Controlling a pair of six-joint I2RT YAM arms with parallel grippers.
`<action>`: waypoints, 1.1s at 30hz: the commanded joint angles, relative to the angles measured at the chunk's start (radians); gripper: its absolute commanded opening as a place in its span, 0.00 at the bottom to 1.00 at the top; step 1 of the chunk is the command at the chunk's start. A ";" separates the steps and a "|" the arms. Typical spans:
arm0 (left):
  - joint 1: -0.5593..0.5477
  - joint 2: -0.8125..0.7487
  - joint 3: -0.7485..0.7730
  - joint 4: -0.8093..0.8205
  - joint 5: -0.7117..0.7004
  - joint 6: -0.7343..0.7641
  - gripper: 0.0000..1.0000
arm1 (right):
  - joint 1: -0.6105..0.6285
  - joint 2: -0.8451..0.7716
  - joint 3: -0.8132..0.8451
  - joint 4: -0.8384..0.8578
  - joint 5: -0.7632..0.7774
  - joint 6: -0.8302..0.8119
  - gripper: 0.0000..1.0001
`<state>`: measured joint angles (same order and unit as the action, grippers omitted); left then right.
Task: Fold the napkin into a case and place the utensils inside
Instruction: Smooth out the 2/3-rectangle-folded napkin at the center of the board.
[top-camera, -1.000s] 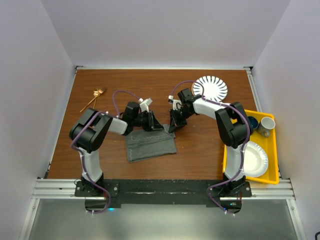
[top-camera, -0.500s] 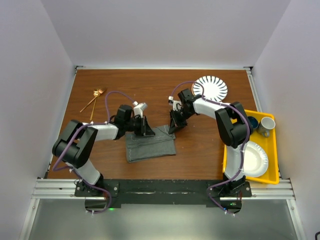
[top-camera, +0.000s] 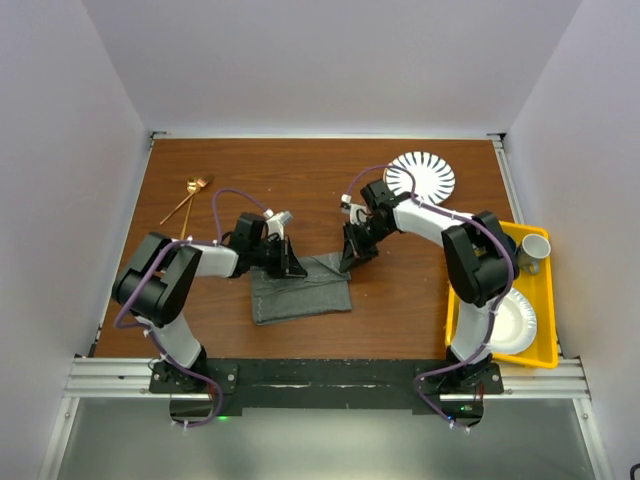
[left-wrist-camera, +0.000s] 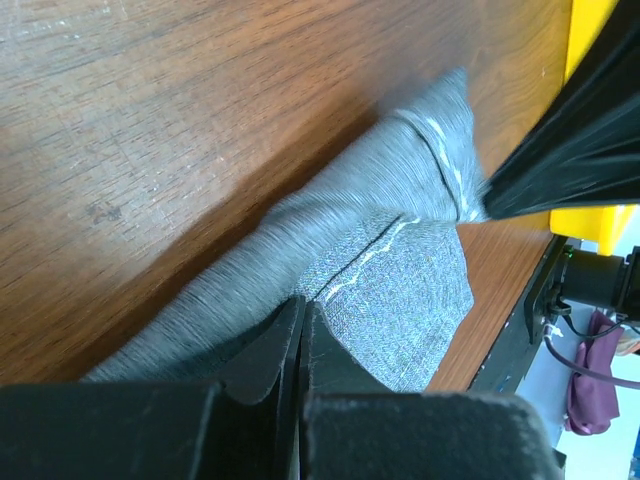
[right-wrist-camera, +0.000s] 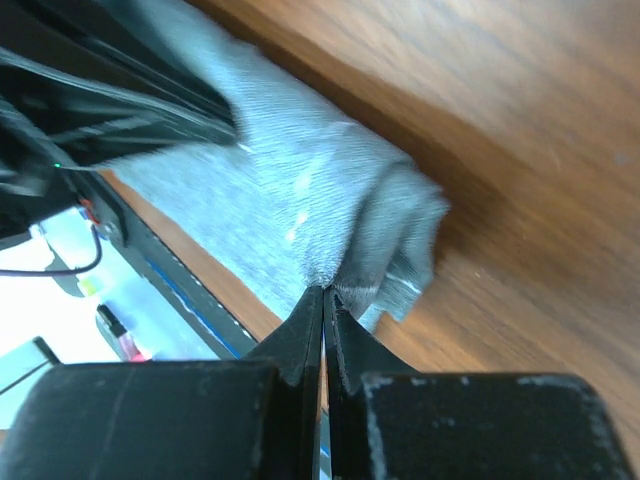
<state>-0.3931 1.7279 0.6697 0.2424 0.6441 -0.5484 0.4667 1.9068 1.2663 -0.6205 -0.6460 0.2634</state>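
Observation:
The dark grey napkin (top-camera: 300, 290) lies folded into a rough rectangle near the table's middle. My left gripper (top-camera: 289, 264) is shut on its far edge, left of centre; in the left wrist view the jaws (left-wrist-camera: 300, 306) are pinched together on a fold of the napkin (left-wrist-camera: 400, 270). My right gripper (top-camera: 351, 258) is shut on the far right corner, where the napkin (right-wrist-camera: 290, 190) bunches up at the closed tips (right-wrist-camera: 325, 292). The two gold utensils (top-camera: 189, 197) lie crossed at the far left of the table, away from both grippers.
A striped plate (top-camera: 420, 176) sits at the back right. A yellow tray (top-camera: 548, 300) at the right edge holds a paper plate (top-camera: 505, 318), a mug (top-camera: 532, 250) and a blue item (top-camera: 505, 243). White walls enclose the wooden table (top-camera: 400, 300).
My left gripper slid left along the napkin's far edge and its jaws closed on the fabric. The right gripper stayed shut on the right corner, shifting only slightly.

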 joint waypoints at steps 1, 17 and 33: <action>0.014 0.038 -0.005 -0.055 -0.100 0.018 0.00 | 0.007 0.043 -0.044 0.010 0.023 0.017 0.00; -0.018 -0.179 0.020 0.121 0.060 0.068 0.29 | 0.007 0.149 0.042 0.079 0.066 0.037 0.00; -0.075 0.140 0.180 0.265 -0.043 -0.056 0.23 | 0.006 0.172 0.139 0.081 0.002 0.047 0.00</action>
<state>-0.4786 1.7962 0.7898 0.4442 0.6491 -0.5686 0.4713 2.0644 1.3609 -0.5594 -0.6472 0.3145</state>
